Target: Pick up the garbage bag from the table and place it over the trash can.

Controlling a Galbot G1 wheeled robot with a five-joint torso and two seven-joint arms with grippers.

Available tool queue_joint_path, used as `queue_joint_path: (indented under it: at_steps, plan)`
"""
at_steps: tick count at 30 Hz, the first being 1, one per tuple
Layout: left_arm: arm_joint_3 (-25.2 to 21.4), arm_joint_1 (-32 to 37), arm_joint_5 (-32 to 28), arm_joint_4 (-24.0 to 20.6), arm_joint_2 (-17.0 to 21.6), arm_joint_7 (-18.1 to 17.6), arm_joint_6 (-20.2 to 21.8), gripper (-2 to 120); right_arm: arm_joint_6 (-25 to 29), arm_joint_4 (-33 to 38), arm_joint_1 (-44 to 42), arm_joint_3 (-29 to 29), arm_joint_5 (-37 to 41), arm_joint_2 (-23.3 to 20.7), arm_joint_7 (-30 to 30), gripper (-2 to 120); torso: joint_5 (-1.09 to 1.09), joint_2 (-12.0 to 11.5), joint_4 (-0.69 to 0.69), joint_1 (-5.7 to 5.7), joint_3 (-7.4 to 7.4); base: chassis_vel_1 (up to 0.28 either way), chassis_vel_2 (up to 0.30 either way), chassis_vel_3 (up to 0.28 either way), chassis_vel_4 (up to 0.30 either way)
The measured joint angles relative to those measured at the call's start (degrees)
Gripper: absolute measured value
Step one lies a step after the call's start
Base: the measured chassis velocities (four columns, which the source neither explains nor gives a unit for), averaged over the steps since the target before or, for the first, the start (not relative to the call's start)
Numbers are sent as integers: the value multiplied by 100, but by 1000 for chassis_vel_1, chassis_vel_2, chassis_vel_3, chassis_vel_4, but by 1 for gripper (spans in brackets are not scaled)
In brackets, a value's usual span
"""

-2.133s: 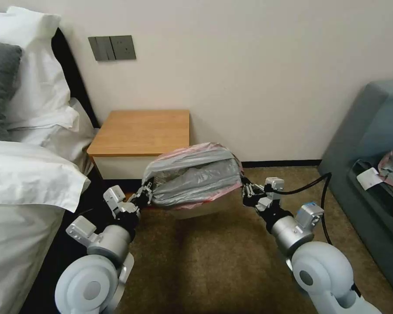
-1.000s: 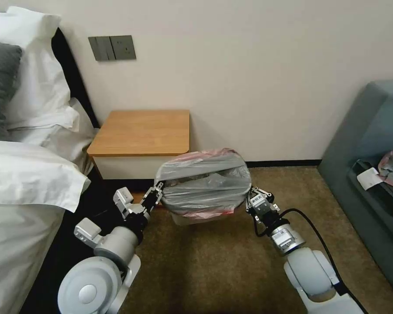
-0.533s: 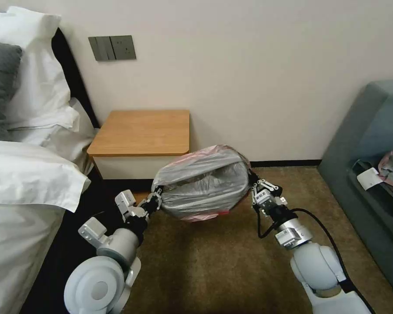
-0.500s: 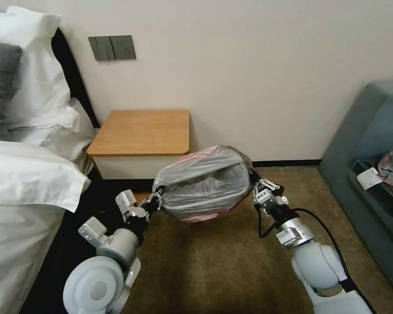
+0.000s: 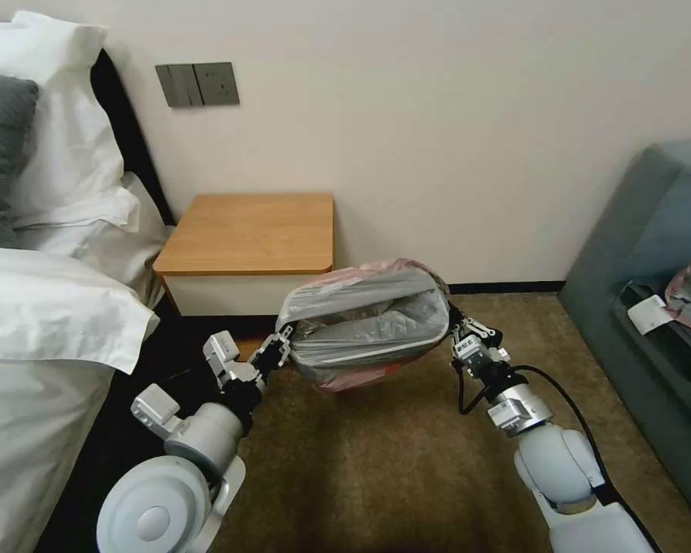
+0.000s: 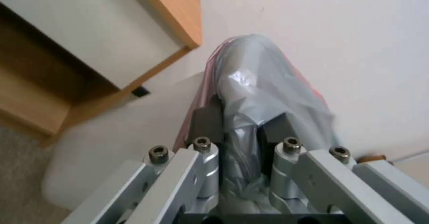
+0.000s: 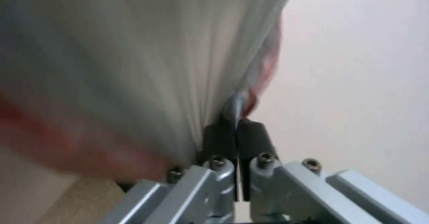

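1. Head view: the thin, wrinkly, translucent grey garbage bag with a pink edge (image 5: 365, 326) is hanging at the frame's centre, stretched open between the two grippers, its mouth facing up.
2. At lower left of centre, the left gripper (image 5: 282, 344) is pinching the bag's left edge; at right of centre, the right gripper (image 5: 454, 326) is pinching the right edge.
3. Just beneath the bag's pink hem, the small beige plastic trash can (image 5: 338, 382) is hidden from view; whether the bag is touching its rim cannot be told.
4. The small nightstand table with an orange-brown wooden top and white drawer front (image 5: 249, 230) is standing just up and left of the bag, against the wall.
5. Left wrist view: the left gripper (image 6: 239, 126) is clamping a bunched fold of grey plastic (image 6: 259, 83) between its dark pads (image 6: 206, 121), the beige bin wall (image 6: 112, 143) lying beside it.
6. Right wrist view: the right gripper (image 7: 235, 130) has its dark pads (image 7: 254, 140) nearly shut on a thin bag edge (image 7: 134, 49).
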Motion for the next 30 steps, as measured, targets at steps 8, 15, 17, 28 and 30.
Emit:
queue_joint_path:
  at_steps: [8, 15, 17, 28, 30]
  plan:
    - [-364, -182, -66, 337, 501, 94, -11, 11, 160, 285, -279, 87, 46, -144, -30, 32, -2, 0, 0, 0, 0, 0, 0, 0, 0]
    - [-652, -383, -489, 542, 673, 25, 13, 10, 298, 563, -475, 279, 140, -92, -45, 58, -1, 0, 0, 0, 0, 0, 0, 0, 0]
    - [-657, -384, -492, 565, 645, 25, 14, 10, 313, 603, -507, 307, 153, -55, -13, 62, -1, 0, 0, 0, 0, 0, 0, 0, 0]
    - [-820, -505, -458, 880, 517, 50, -96, 10, -276, 1478, -765, 352, 1691, 265, 160, 99, -1, 0, 0, 0, 0, 0, 0, 0, 0]
    - [-845, -518, -468, 895, 491, 52, -109, 10, -522, 1545, -799, 289, 2264, 290, 207, 100, -1, 0, 0, 0, 0, 0, 0, 0, 0]
